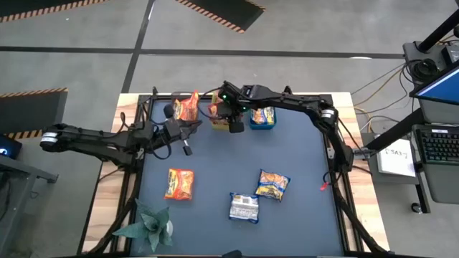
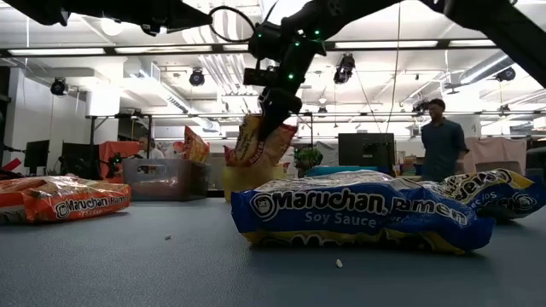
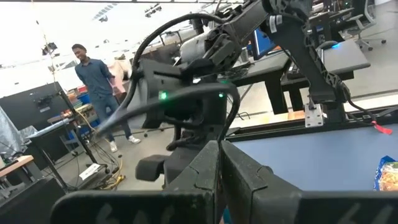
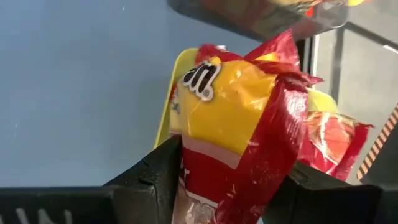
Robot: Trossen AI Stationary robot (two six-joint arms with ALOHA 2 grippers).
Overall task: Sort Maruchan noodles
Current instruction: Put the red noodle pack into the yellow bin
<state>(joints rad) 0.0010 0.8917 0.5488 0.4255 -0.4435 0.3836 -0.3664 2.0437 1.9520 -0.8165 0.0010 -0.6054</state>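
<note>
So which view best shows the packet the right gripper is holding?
The right wrist view: the red-and-yellow packet fills it, between the fingers of the right gripper above the yellow bin. The low view shows the packet hanging small; the high view barely shows it; the left wrist view shows none of it.

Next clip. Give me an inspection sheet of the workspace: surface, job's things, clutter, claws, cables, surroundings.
Surface: blue mat on a wooden table, bins along the far edge.
Job's things: orange packet, blue-and-yellow packet and silvery packet lie loose on the mat; red-and-yellow packet is held over the yellow bin.
Clutter: green plant at the near left corner.
Claws: right claw opening around the red-and-yellow packet above the yellow bin; left claw over the mat's far left.
Cables: run along both arms and off the table's right side.
Surroundings: a person stands beyond the table.
</note>
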